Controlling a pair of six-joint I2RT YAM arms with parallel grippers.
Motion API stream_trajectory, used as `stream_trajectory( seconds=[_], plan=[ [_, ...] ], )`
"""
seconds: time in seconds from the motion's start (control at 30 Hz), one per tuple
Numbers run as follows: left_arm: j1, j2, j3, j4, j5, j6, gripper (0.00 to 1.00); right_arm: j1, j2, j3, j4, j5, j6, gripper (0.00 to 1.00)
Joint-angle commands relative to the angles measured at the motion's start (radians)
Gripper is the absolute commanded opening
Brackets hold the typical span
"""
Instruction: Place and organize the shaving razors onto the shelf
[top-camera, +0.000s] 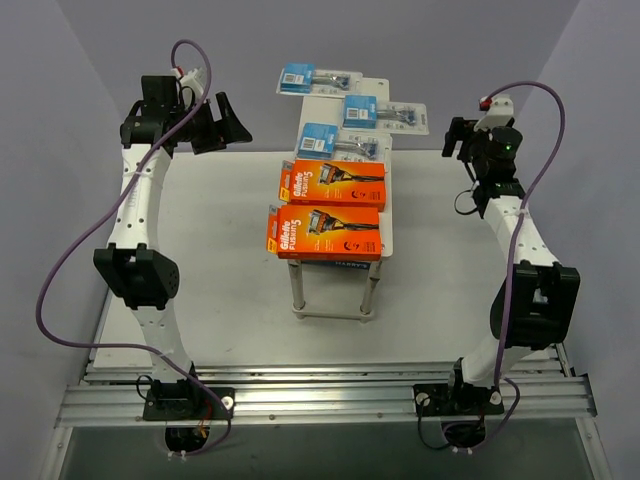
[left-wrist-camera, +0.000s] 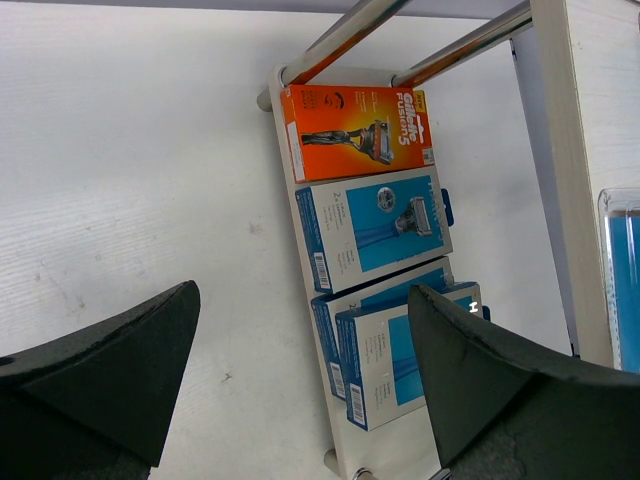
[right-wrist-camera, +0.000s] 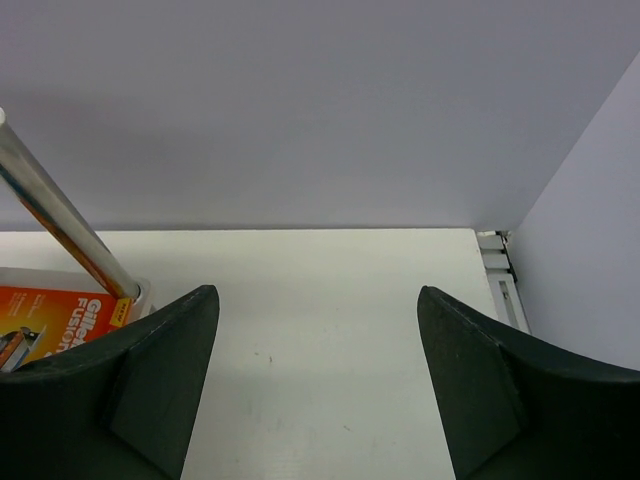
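The shelf (top-camera: 374, 88) stands mid-table. Its top carries three blue-card blister packs (top-camera: 383, 113) at the far end and two orange razor boxes (top-camera: 332, 183) nearer me. The left wrist view shows the lower tier, with an orange box (left-wrist-camera: 358, 130) and three blue-and-white boxes (left-wrist-camera: 375, 228) in a row. My left gripper (top-camera: 215, 122) hangs left of the shelf's far end. It is open (left-wrist-camera: 300, 292) with nothing between its fingers. My right gripper (top-camera: 458, 135) is right of the shelf, open (right-wrist-camera: 317, 292) and empty over bare table. An orange box (right-wrist-camera: 50, 320) shows at its left.
A chrome shelf leg (right-wrist-camera: 60, 215) slants at the left of the right wrist view. The grey back wall and side walls close off the table. A metal rail (top-camera: 320, 395) runs along the near edge by both arm bases.
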Motion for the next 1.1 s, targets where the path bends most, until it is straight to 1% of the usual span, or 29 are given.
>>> stream_trajectory(
  seconds=[0.0,0.77,1.07],
  plan=[
    [0.005,-0.008,0.023,0.013,0.017,0.004,0.94,-0.001,0.018,0.028,0.094,-0.053,-0.006,0.76],
    [-0.013,-0.004,0.008,0.019,0.023,0.010,0.94,0.001,0.128,0.200,0.070,-0.130,0.012,0.76],
    [-0.019,-0.004,0.008,0.019,0.024,0.010,0.94,0.032,0.170,0.249,0.054,-0.145,0.008,0.76]
  ],
)
